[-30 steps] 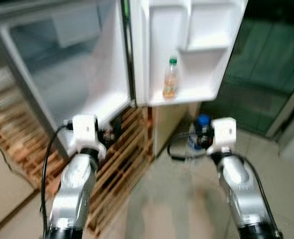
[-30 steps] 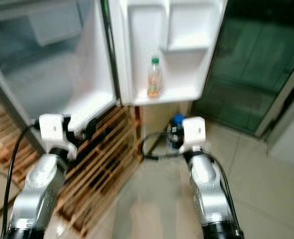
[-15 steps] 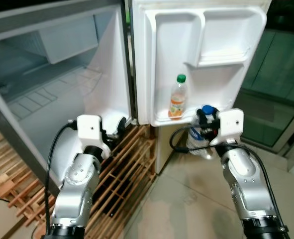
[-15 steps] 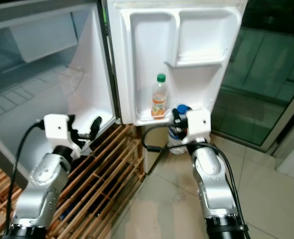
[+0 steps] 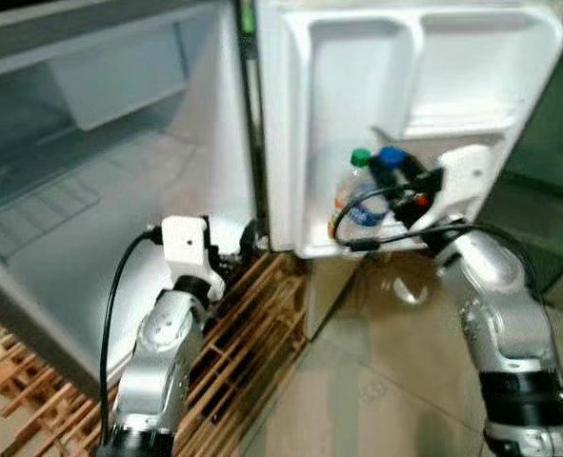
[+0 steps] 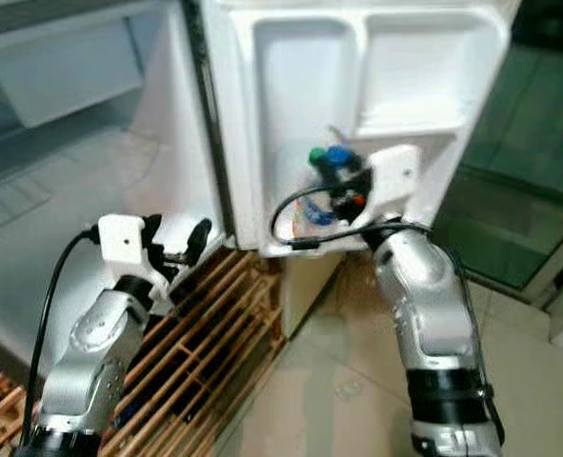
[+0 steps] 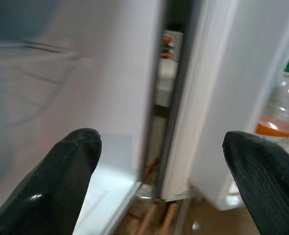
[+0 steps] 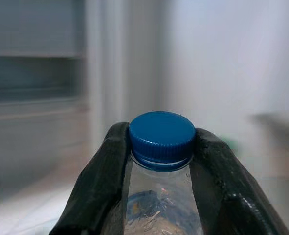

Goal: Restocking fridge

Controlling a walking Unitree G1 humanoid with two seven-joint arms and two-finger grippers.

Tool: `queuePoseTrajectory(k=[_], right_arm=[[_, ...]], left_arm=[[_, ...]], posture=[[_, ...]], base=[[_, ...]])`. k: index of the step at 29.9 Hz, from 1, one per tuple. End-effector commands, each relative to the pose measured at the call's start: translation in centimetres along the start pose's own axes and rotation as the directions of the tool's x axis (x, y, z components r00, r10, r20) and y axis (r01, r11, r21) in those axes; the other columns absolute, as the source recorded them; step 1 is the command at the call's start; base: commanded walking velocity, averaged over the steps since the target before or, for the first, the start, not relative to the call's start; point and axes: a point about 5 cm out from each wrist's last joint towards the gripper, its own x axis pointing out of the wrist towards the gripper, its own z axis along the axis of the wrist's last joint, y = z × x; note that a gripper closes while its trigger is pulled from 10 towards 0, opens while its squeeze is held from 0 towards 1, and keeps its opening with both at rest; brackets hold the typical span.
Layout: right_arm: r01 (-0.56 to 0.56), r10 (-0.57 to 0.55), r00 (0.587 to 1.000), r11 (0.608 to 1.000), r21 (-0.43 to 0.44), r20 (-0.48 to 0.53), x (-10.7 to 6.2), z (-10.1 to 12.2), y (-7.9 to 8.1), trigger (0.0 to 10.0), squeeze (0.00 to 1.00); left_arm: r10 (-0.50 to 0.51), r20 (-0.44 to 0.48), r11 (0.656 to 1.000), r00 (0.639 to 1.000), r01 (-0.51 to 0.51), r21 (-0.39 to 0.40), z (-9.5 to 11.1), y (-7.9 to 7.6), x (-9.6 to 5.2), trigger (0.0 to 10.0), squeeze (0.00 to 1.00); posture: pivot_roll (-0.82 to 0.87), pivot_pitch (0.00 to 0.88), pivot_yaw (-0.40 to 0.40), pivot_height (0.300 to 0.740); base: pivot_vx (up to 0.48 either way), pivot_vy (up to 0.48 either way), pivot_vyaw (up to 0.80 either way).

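Note:
My right gripper [image 8: 160, 161] is shut on the neck of a clear water bottle with a blue cap [image 8: 162, 136]. In the eye views that blue-capped bottle [image 5: 388, 158] is held up inside the lower shelf of the open fridge door [image 5: 338, 57], right beside a green-capped bottle [image 5: 355, 164] with an orange label standing on the shelf. My left gripper [image 7: 161, 166] is open, low by the bottom corner of the fridge body [image 5: 90, 209]; its wrist view looks at the door hinge gap and the green-capped bottle [image 7: 280, 112].
The fridge interior has a pale floor and a drawer [image 5: 110, 86] at the back. A wooden pallet [image 5: 252, 324] lies under the fridge. A dark green glass door [image 6: 538, 143] stands to the right, over a tiled floor [image 5: 376, 390].
My right arm has lifted the blue-capped bottle from below the door shelf up into it, next to the green-capped bottle. The camera has moved closer to the fridge door.

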Motion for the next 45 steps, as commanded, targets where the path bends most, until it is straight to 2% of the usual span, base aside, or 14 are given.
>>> queuePoseTrajectory(k=[1,7,9,15,18,22,28,33,35,40,45], right_arm=[[-0.037,0.037,0.999,0.999,-0.01,0.033,-0.1,1.3,0.4,0.0,0.0],[-0.025,0.027,0.998,0.999,-0.042,0.048,0.2,1.6,0.0,0.0,0.0],[0.032,-0.02,0.996,0.991,-0.134,0.086,0.7,2.1,-0.8,0.0,0.0],[0.071,-0.05,0.993,0.978,-0.196,0.112,1.0,2.6,-1.3,0.0,0.0],[0.122,-0.092,0.987,0.962,-0.243,0.131,1.2,3.1,-2.2,0.0,0.0],[0.094,-0.071,0.993,0.961,-0.26,0.097,0.9,2.7,-2.4,0.0,0.0],[-0.011,0.014,1.0,0.967,-0.254,0.009,-0.5,1.7,-1.9,0.0,0.0],[-0.021,0.014,1.0,0.959,-0.284,-0.025,-1.7,1.9,-2.7,0.0,0.0],[0.005,-0.006,1.0,0.95,-0.311,-0.004,-2.1,3.0,-3.6,0.0,0.0],[0.03,-0.022,0.999,0.938,-0.345,0.027,-2.5,4.7,-4.4,0.0,0.0],[0.149,-0.114,0.987,0.909,-0.388,0.113,-3.2,7.1,-6.4,0.0,0.0]], left_arm=[[-0.01,0.016,1.0,1.0,0.01,0.008,0.3,-0.1,-0.1,10.0,0.0],[-0.013,0.011,1.0,1.0,0.013,0.019,0.3,-0.1,-0.1,10.0,0.0],[-0.014,0.012,1.0,1.0,0.014,0.026,0.3,0.0,-0.1,10.0,0.0],[-0.015,0.012,0.999,1.0,0.015,0.031,0.3,0.1,-0.2,10.0,0.0],[-0.014,0.009,0.999,1.0,0.013,0.04,0.3,0.2,-0.4,10.0,0.0],[-0.012,0.006,0.999,1.0,0.012,0.042,0.3,0.2,-0.3,10.0,0.0],[-0.021,0.001,0.999,1.0,0.021,0.04,0.2,0.0,-0.3,10.0,0.0],[-0.035,-0.006,0.999,0.999,0.036,0.038,0.1,-0.1,-0.1,10.0,0.0],[-0.042,-0.009,0.998,0.999,0.043,0.037,0.1,-0.2,0.1,10.0,0.0],[-0.051,-0.014,0.998,0.999,0.052,0.035,0.0,-0.3,0.2,10.0,0.0],[-0.059,-0.018,0.998,0.998,0.06,0.033,-0.1,-0.4,0.2,10.0,0.0]], posture=[[-0.15,0.0,0.05,0.74],[-0.15,0.0,0.052,0.74],[-0.14,0.0,0.054,0.74],[-0.13,0.0,0.053,0.74],[-0.12,0.0,0.048,0.74],[-0.13,0.0,0.047,0.74],[-0.15,0.0,0.056,0.74],[-0.17,0.0,0.074,0.74],[-0.18,0.0,0.084,0.74],[-0.19,0.0,0.091,0.74],[-0.2,0.0,0.101,0.74]], base=[[0.0,0.0,0.0],[0.0,0.0,0.0],[0.0,0.0,0.0],[0.0,0.0,0.0],[0.0,0.0,0.0],[0.0,0.0,0.0],[0.0,0.0,0.0],[0.0,0.0,0.0],[0.0,0.0,0.0],[0.0,0.0,0.0],[0.0,0.0,0.0]])
